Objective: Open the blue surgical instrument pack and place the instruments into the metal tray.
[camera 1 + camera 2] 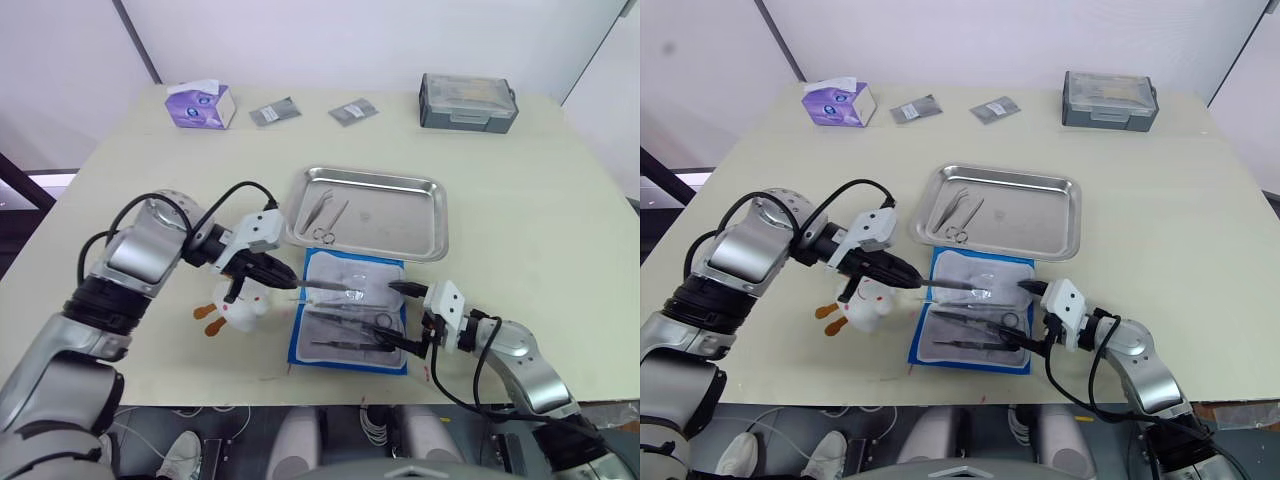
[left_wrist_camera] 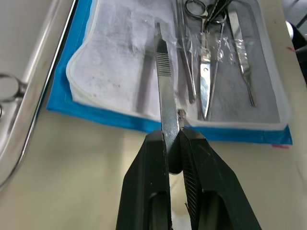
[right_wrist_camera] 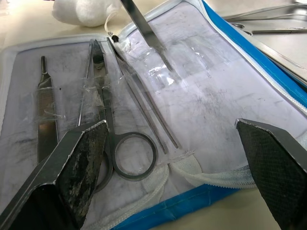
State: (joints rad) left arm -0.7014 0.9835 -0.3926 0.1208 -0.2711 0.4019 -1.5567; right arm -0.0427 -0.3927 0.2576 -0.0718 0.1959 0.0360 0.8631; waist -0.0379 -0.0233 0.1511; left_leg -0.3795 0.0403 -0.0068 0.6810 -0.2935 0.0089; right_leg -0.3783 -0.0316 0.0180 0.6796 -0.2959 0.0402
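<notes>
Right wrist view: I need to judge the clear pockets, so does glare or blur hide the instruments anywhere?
In the right wrist view, bright glare sits on the clear pocket film, yet the scissors read sharp; the right gripper's near fingertips look soft. In the left wrist view the tray rim is blurred.

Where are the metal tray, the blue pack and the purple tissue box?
metal tray [image 1: 400, 215], left eye view, bare floor.
blue surgical instrument pack [image 1: 352, 274], left eye view, pale lining.
purple tissue box [image 1: 198, 107], left eye view, front face.
</notes>
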